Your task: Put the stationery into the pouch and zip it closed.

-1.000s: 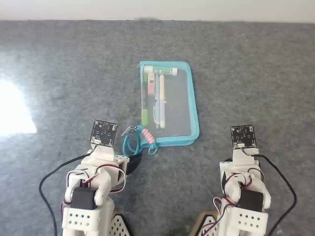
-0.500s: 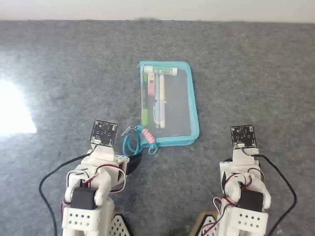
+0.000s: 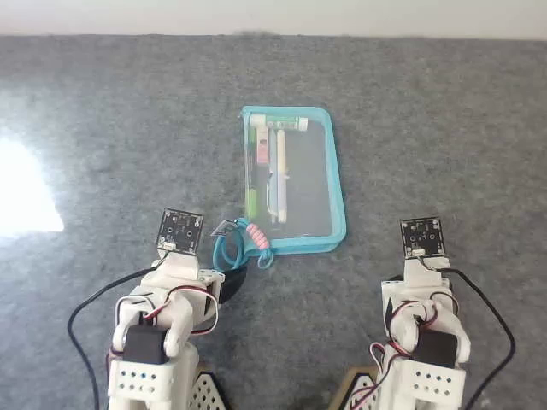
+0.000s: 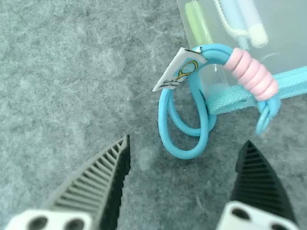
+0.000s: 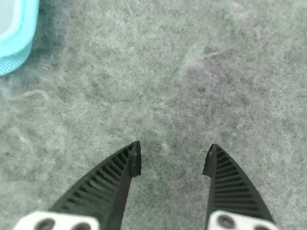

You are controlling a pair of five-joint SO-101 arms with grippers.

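Observation:
A clear pouch with turquoise trim [image 3: 295, 178] lies flat in the middle of the grey felt, with pens and other stationery [image 3: 269, 166] inside it. Its blue cord loop with pink beads [image 3: 244, 242] hangs off the near left corner. In the left wrist view the loop [image 4: 192, 122] and its paper tag [image 4: 175, 72] lie just beyond my left gripper [image 4: 184, 155], which is open and empty. My right gripper [image 5: 172, 158] is open over bare felt, near the pouch's corner [image 5: 17, 36]. Both arms sit at the near edge, the left arm [image 3: 175, 282] and the right arm [image 3: 423, 290].
Grey felt covers the table [image 3: 444, 128]. A bright patch of glare [image 3: 21, 192] lies at the left. A pale wall edge [image 3: 273, 17] runs along the far side.

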